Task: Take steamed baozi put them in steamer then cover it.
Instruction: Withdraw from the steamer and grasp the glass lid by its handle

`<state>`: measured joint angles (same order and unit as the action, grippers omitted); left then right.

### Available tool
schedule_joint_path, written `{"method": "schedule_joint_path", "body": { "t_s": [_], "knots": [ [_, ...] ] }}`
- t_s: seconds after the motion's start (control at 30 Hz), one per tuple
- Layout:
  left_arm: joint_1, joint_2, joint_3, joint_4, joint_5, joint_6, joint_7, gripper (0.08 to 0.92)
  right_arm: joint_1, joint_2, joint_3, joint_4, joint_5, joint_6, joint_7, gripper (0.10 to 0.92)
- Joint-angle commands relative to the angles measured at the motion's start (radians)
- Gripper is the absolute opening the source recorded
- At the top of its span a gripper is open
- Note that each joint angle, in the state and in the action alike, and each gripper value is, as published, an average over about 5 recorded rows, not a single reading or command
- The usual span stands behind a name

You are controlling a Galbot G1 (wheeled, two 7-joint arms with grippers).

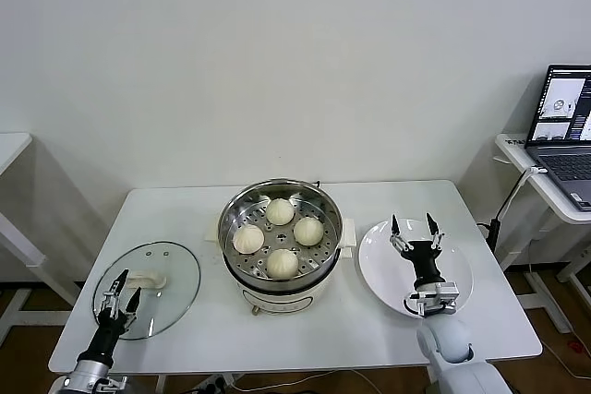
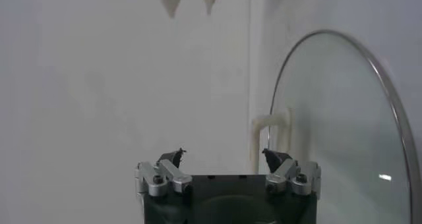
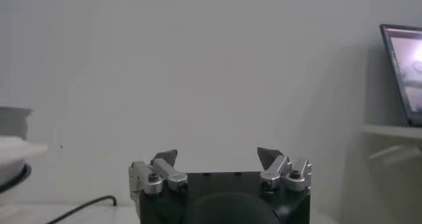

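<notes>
Four cream-white baozi (image 1: 280,211) (image 1: 247,239) (image 1: 307,231) lie on the perforated tray inside the shiny steel steamer (image 1: 231,212) at the table's middle. The glass cover (image 1: 175,283) with its white handle (image 1: 148,280) lies flat on the table at the left; it also shows in the left wrist view (image 2: 343,133), handle (image 2: 264,136) just ahead of the fingers. My left gripper (image 1: 122,287) (image 2: 224,154) is open, at the cover's near edge, pointing at the handle. My right gripper (image 1: 413,224) (image 3: 217,154) is open and empty above the white plate (image 1: 374,260).
The white plate at the right of the steamer is bare. A side table with an open laptop (image 1: 563,131) and a cable stands at the far right. Another white table edge (image 1: 11,149) shows at the far left. The wall is behind.
</notes>
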<state>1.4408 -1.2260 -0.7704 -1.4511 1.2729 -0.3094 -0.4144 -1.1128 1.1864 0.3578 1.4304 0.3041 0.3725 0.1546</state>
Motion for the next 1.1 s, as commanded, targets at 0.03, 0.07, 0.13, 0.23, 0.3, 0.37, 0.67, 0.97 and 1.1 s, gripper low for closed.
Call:
{"method": "schedule_joint_path", "body": {
  "t_s": [0.03,0.07,0.13,0.23,0.3,0.37,0.67,0.97,1.1],
  "knots": [
    [-0.075,0.006,0.008,0.065,0.058,0.011,-0.018,0.823,-0.028,0.031,0.028,-0.005,-0.02,0.007,0.0,0.823],
    [-0.08,0.007,0.011,0.069,0.058,0.013,-0.017,0.823,-0.028,0.032,0.028,-0.006,-0.021,0.007,0.001,0.823],
    [-0.089,0.008,0.015,0.075,0.058,0.016,-0.015,0.823,-0.027,0.034,0.028,-0.007,-0.024,0.007,0.001,0.823],
    [-0.099,0.009,0.02,0.082,0.057,0.022,-0.011,0.823,-0.025,0.034,0.028,-0.01,-0.028,0.008,0.001,0.823],
    [-0.107,0.009,0.024,0.09,0.057,0.026,-0.008,0.823,-0.025,0.034,0.029,-0.011,-0.03,0.008,0.0,0.823],
    [-0.115,0.009,0.026,0.098,0.055,0.029,-0.006,0.823,-0.025,0.034,0.029,-0.012,-0.032,0.009,0.0,0.823],
    [-0.136,0.009,0.038,0.108,0.038,0.041,0.005,0.823,-0.025,0.038,0.03,-0.017,-0.045,0.012,-0.001,0.823],
    [-0.158,0.009,0.042,0.128,0.032,0.045,0.008,0.823,-0.025,0.046,0.029,-0.019,-0.06,0.013,-0.001,0.823],
    [-0.16,0.007,0.048,0.128,0.027,0.048,0.013,0.823,-0.024,0.053,0.028,-0.025,-0.066,0.015,-0.003,0.823]
  ]
}}
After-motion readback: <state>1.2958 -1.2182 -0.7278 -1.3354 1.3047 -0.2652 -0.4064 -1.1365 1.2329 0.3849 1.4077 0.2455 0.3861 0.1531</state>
